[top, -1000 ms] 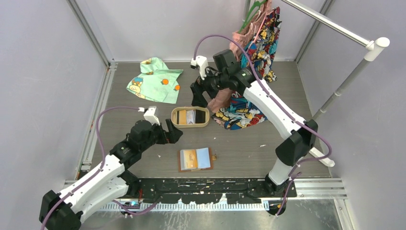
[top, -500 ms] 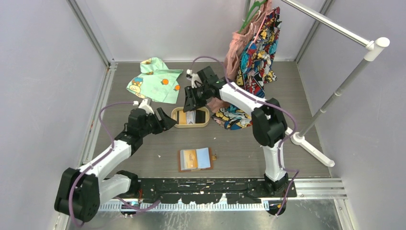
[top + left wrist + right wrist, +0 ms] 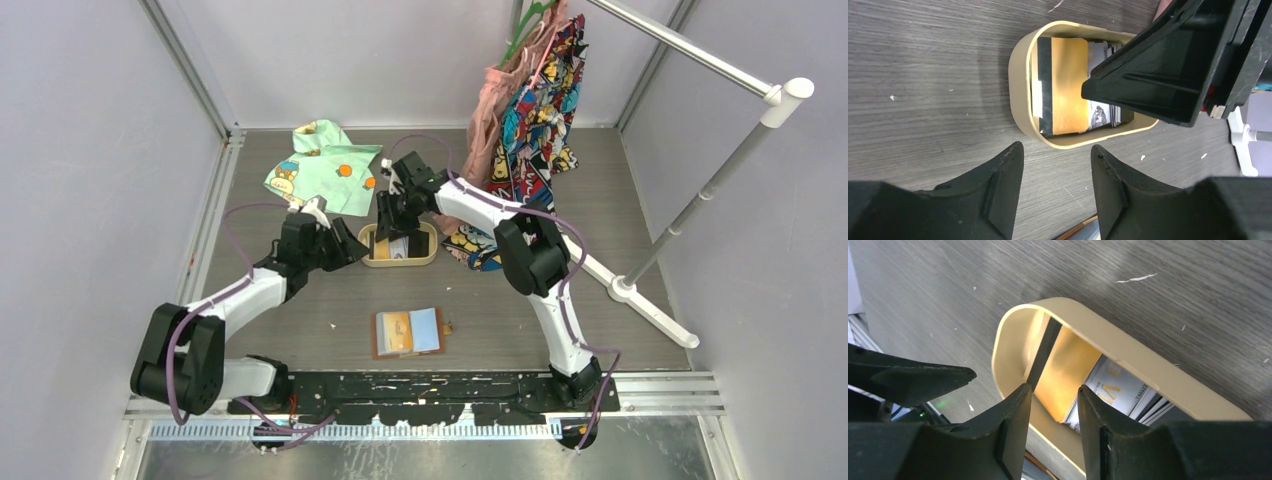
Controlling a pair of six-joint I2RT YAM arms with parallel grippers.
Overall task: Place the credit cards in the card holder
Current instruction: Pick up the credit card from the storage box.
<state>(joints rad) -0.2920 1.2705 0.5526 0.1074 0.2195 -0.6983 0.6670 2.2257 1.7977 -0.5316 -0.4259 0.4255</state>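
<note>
The brown card holder [image 3: 410, 333] lies open near the front, with an orange card [image 3: 395, 328] and a light blue card [image 3: 427, 328] on it. More credit cards lie in a tan oval tray [image 3: 372, 258]: an orange card with a black stripe [image 3: 1065, 85] over white printed cards [image 3: 1103, 114]. My left gripper [image 3: 347, 247] hovers just left of the tray, jaws open and empty [image 3: 1058, 152]. My right gripper [image 3: 395, 213] hangs over the tray's far side, jaws open above the orange card [image 3: 1068, 371], with nothing between them [image 3: 1054, 390].
A green patterned cloth [image 3: 325, 165] lies at the back left. Colourful garments [image 3: 535, 100] hang from a rail and drape onto the table right of the tray. The rack's slanted pole [image 3: 700, 200] and its base bar [image 3: 645, 305] stand at the right.
Both arms have closed in on the tray, the left one from the near left and the right one from behind. Both pairs of jaws have narrowed.
</note>
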